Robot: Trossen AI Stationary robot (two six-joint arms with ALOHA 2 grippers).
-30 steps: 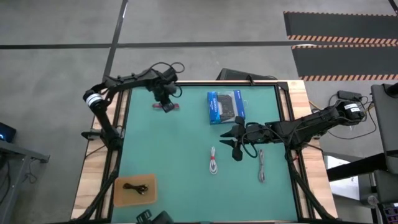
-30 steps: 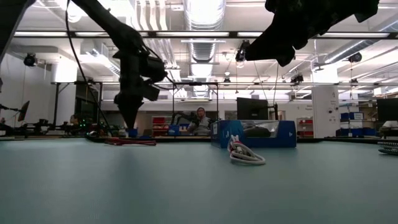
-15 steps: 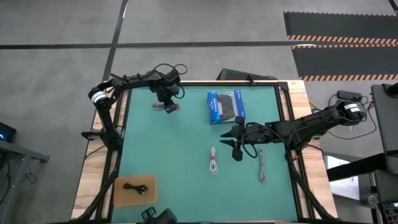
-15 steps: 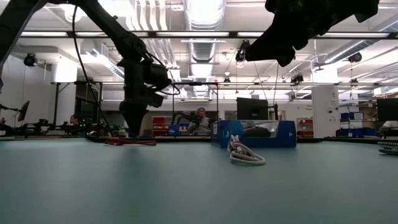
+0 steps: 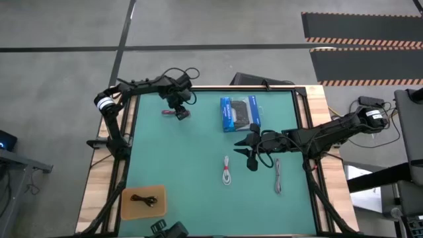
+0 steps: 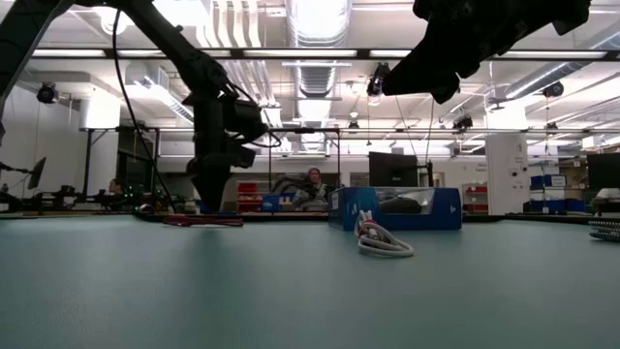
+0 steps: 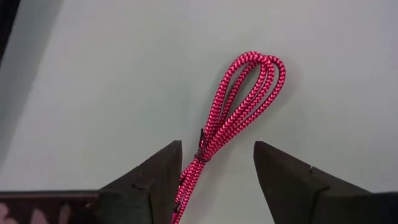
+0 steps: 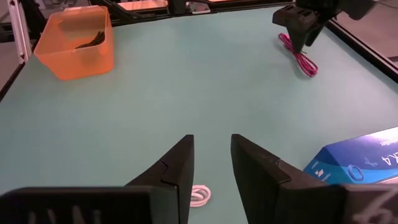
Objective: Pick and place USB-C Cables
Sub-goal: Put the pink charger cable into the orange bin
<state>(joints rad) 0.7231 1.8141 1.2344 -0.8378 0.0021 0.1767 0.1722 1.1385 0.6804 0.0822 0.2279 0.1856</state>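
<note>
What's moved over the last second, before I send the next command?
The left claw came down over the red cable, open, a finger on each side; nothing gripped. The right claw stayed open mid-table. White cable, grey cable and orange bin are unchanged.

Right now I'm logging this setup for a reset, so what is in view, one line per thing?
Red cable: one, red, far left of the mat, between the left claw's open fingers.
White cable: one, white, mid-mat.
Grey cable: one, grey, right of the white one.
Black cable: one, black, inside the bin.
Bin: one, orange, near left corner.
Box: one, blue and black, far centre.
Person: one, seated in the room behind.
Left claw: open, low over the red cable.
Right claw: open, hovering mid-mat.
</note>
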